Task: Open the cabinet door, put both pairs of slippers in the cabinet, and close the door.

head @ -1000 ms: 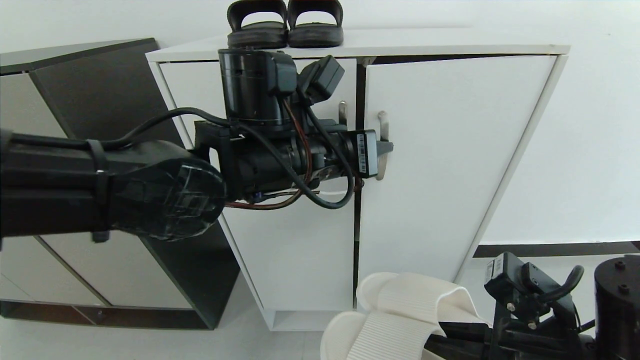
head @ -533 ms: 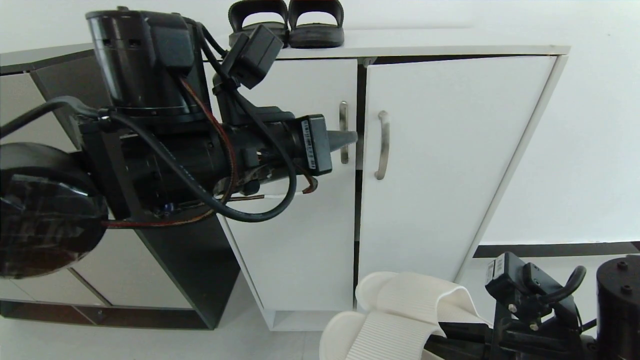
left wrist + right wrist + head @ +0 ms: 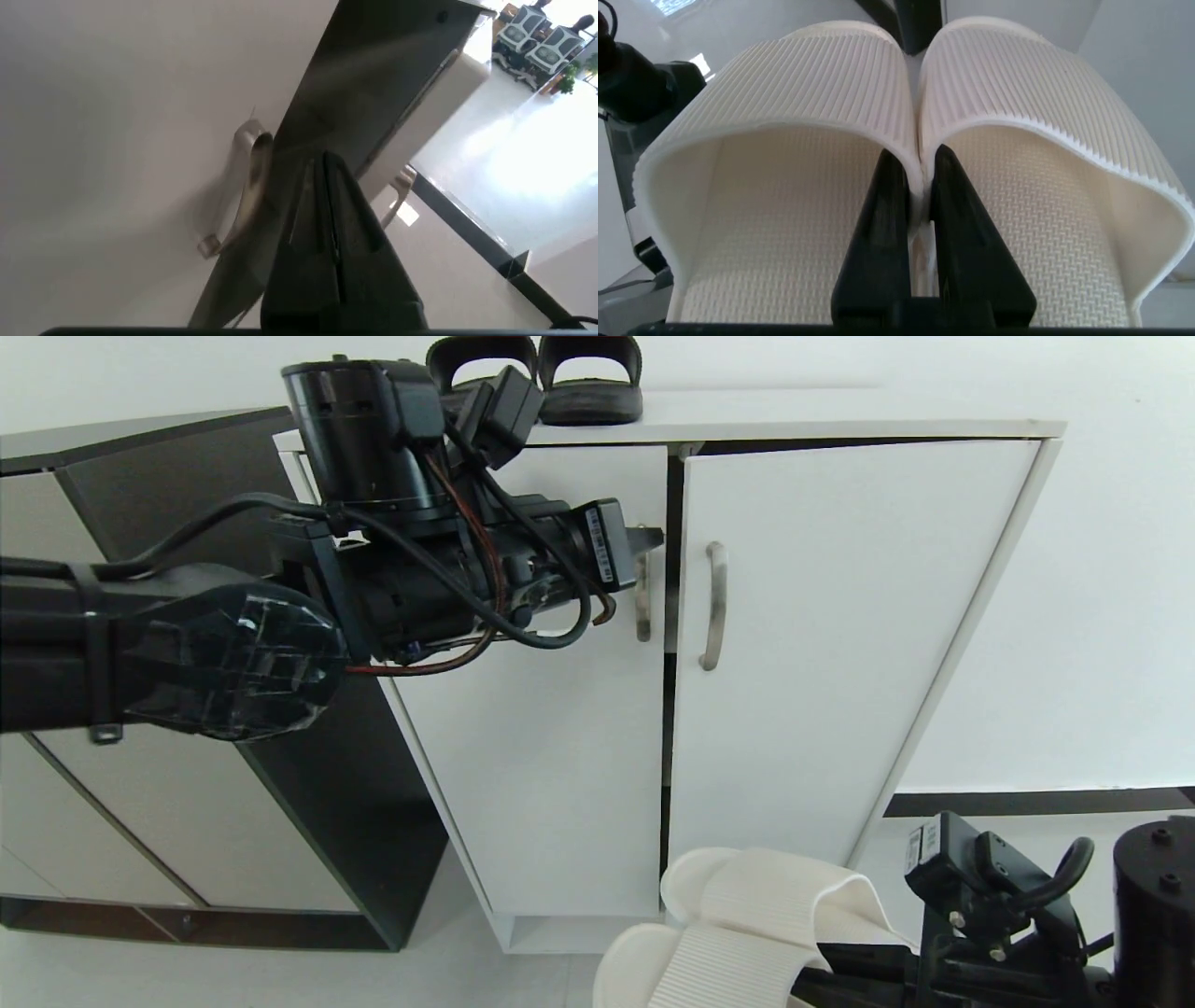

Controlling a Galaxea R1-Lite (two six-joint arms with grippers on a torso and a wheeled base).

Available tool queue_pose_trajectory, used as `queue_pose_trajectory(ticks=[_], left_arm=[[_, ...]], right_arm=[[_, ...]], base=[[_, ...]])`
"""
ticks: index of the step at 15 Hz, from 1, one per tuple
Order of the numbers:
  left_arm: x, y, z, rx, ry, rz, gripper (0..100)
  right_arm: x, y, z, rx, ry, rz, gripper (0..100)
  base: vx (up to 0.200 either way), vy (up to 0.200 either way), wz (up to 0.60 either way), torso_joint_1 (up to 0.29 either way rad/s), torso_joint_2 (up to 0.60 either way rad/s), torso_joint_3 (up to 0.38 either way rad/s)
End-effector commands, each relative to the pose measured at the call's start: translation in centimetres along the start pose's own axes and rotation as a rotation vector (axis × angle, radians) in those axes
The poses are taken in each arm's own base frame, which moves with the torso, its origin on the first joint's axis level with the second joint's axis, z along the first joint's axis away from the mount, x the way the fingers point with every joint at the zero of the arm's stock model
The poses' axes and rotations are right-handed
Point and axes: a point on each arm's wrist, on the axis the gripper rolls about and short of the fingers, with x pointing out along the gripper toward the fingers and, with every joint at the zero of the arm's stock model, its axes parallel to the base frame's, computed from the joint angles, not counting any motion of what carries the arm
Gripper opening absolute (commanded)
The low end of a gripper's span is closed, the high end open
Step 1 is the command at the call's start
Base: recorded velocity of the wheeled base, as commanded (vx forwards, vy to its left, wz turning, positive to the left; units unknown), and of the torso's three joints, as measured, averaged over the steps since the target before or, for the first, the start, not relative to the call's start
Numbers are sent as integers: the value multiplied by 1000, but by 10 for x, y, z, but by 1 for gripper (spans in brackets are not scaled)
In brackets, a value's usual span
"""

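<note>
White ribbed slippers (image 3: 785, 121) between tapered black fingers (image 3: 878, 243)

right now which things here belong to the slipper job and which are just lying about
Job: white cabinet, black slippers on top of it, white slippers held in the right hand, left hand by the door gap.
Just there: dark cabinet beside it.

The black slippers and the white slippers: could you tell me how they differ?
The black slippers are dark and rest on the cabinet top; the white slippers are ribbed and pale, clamped in the right gripper low in front of it. Both pairs sit side by side, outside the cabinet.
</note>
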Motion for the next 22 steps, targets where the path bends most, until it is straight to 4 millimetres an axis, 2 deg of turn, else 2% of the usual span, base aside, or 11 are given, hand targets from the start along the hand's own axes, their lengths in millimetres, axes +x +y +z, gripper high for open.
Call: queue_pose_trajectory(ticks=[1, 8, 13, 16, 19, 22], left_arm=[[14, 4, -5, -2, 9, 0, 0], [29, 5, -3, 2, -10, -10, 0], [37, 1, -15, -3, 20, -24, 0], [42, -4, -22, -3, 32, -43, 0], [36, -26, -23, 4, 42, -93, 0], [29, -63, -33, 22, 76, -189, 0]], right_arm=[[0, 1, 0, -1, -2, 5, 0], [0, 5, -2, -6, 8, 42, 0], [0, 11, -5, -13, 22, 71, 0], [1, 14, -11, -15, 47, 84, 0], [-1, 16, -17, -21, 68, 95, 0], [-10, 29, -29, -49, 95, 162, 0]], base=[[0, 0, 0, 0, 0, 0], [0, 0, 0, 0, 0, 0], [0, 0, 0, 0, 0, 0], [-200, 0, 0, 7, 2, 4], [-200, 0, 0, 1, 1, -1], [-200, 0, 0, 2, -2, 2]])
